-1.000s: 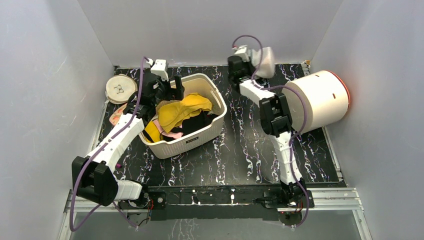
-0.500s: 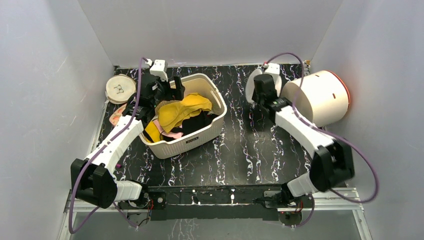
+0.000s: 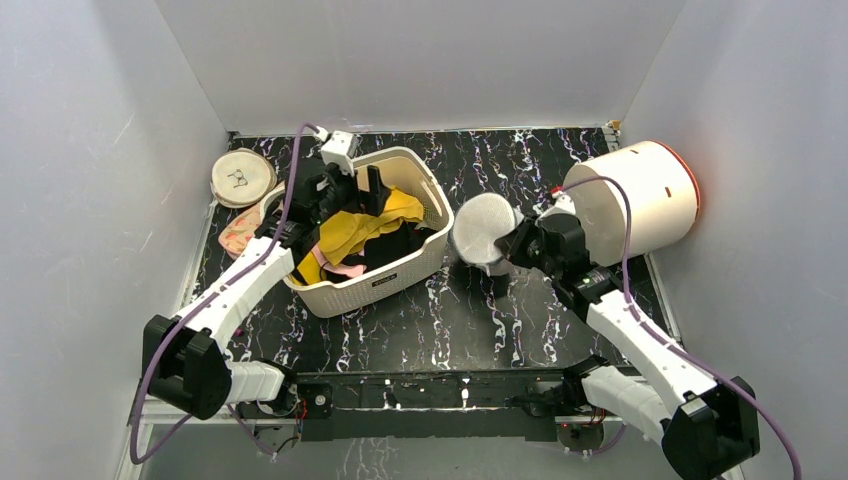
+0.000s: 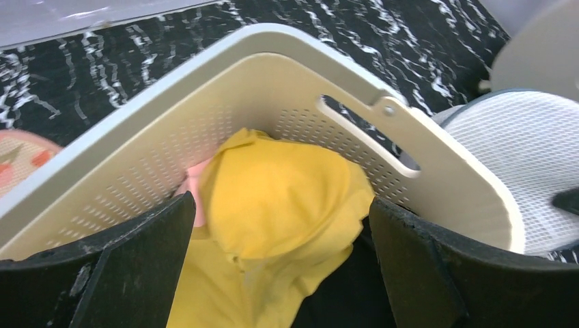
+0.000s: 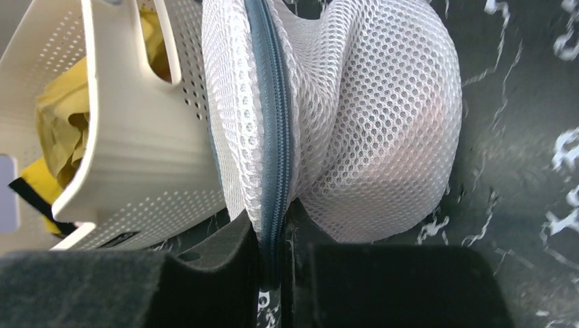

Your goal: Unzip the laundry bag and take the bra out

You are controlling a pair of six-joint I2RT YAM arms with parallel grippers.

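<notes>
Top view: I get bright, even, diffuse light; shadows barely show on dark counter (image 3: 470,310). Pale walls (image 3: 100,150) slightly washed. Wrist views: mid-frame sharp, laundry bag (image 5: 369,137) mesh crisp; jaws at bottom edge dark, soft-focus.

White mesh laundry bag (image 5: 382,137), grey zip (image 5: 275,137)

The top camera looks down from behind over the whole black marbled table (image 3: 480,310). The left wrist camera faces closely into the cream perforated plastic basket (image 4: 273,89), the right hugs the whitish mesh laundry bag (image 5: 369,137); all share both.
</notes>
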